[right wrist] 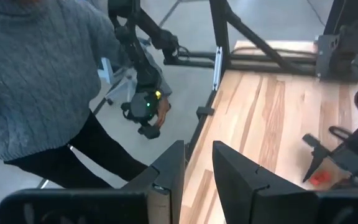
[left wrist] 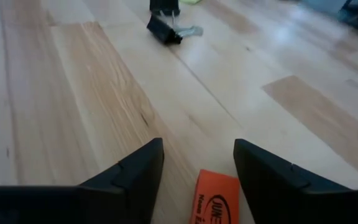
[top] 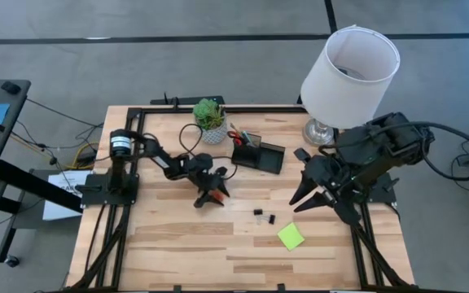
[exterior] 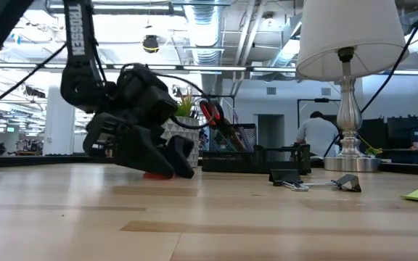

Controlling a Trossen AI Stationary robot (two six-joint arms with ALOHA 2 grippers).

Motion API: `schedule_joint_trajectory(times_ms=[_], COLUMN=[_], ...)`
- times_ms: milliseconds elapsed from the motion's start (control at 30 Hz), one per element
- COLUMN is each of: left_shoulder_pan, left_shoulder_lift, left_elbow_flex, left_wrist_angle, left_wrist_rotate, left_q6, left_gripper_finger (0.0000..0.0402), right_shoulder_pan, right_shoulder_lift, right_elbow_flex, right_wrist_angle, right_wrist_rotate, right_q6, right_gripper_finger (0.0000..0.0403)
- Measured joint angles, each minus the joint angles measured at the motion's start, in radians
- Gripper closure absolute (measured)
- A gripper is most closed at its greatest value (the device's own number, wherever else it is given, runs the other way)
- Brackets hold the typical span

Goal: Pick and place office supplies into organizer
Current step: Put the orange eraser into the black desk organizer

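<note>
My left gripper [top: 211,198] is low over the table's middle, open, its fingers on either side of the small orange-red eraser [left wrist: 216,198], which lies flat on the wood; the eraser also shows in the low view [exterior: 155,175]. The black organizer [top: 259,155] stands behind it and holds the red-handled scissors [top: 236,136] and pens. Two black clips [top: 263,216] and the lime-green sticky pad [top: 291,236] lie on the table toward the near right. My right gripper [top: 309,198] hovers at the right, open by a narrow gap [right wrist: 198,163] and empty. My left gripper comes at the eraser slanting down from the table's far left, with the eraser's end [left wrist: 219,183] between its two open fingers. One finger [left wrist: 253,174] stands close beside the eraser's edge; whether it touches I cannot tell. The eraser lies flat on the table.
A white patterned plant pot [top: 210,122] stands left of the organizer, a lamp [top: 348,69] at the far right. Black frame rails run along the table's edges. A person in a grey sweater [right wrist: 36,74] stands off the table's near side. Bare wood lies along the near side.
</note>
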State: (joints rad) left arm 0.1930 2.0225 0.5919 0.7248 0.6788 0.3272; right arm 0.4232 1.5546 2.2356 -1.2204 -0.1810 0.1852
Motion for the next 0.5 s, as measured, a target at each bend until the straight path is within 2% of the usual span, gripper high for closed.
schedule_joint_trajectory(times_ms=[133, 333, 500], left_shoulder_pan=[0.021, -0.004, -0.025], left_shoulder_lift=[0.036, 0.036, 0.037], left_elbow_flex=[0.0, -0.004, -0.031], left_wrist_angle=[0.054, 0.069, 0.132], left_wrist_rotate=[0.067, 0.009, -0.055], left_q6=[-0.032, -0.034, -0.052], left_gripper_finger=[0.0214, 0.0243, 0.0283], right_shoulder_pan=[0.0, 0.0, 0.002], right_shoulder_lift=[0.005, 0.005, 0.005], right_elbow_flex=[-0.002, -0.001, -0.001], right_wrist_angle=[-0.009, -0.016, -0.027], right_wrist_rotate=[0.0, 0.0, 0.0], right_q6=[0.0, 0.0, 0.0], right_gripper_finger=[0.0327, 0.0327, 0.0327])
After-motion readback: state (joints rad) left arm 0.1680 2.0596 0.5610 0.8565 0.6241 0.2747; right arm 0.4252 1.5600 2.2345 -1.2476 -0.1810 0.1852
